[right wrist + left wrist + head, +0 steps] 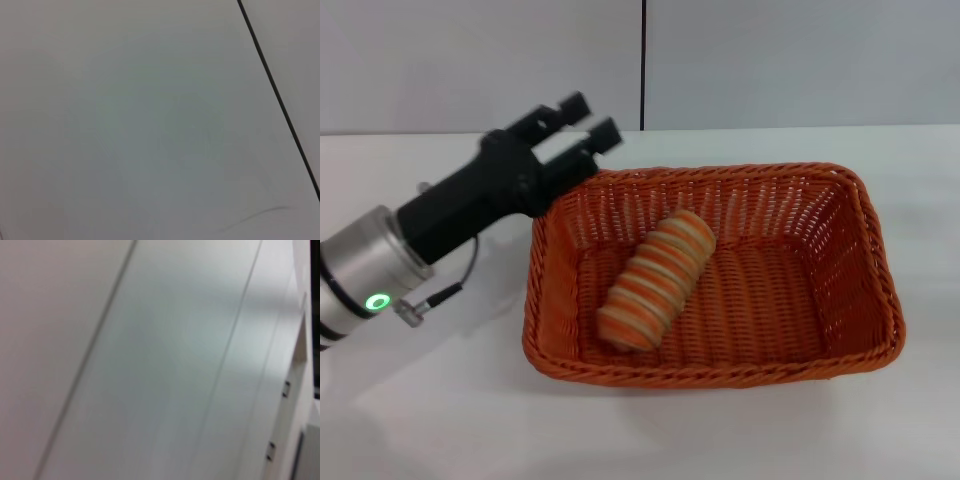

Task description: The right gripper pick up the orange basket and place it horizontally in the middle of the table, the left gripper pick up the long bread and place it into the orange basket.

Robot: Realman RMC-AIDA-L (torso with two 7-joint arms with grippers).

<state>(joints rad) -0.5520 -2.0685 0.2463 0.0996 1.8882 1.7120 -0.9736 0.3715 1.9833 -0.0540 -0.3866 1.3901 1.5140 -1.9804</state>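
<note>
The orange basket [840, 300] lies lengthwise across the middle of the white table [440, 420] in the head view. Inside it the long bread [657, 279], striped tan and orange, rests diagonally on the woven floor, nearer the basket's left end. My left gripper [590, 122] hangs above and behind the basket's far left corner, open, its two black fingers holding nothing. The right gripper is out of sight in every view. Both wrist views show mostly pale wall panels.
A grey wall with a dark vertical seam [644, 60] rises behind the table's far edge. The left arm's silver wrist segment with a green light [380, 301] and a thin cable [450, 290] reaches in from the left.
</note>
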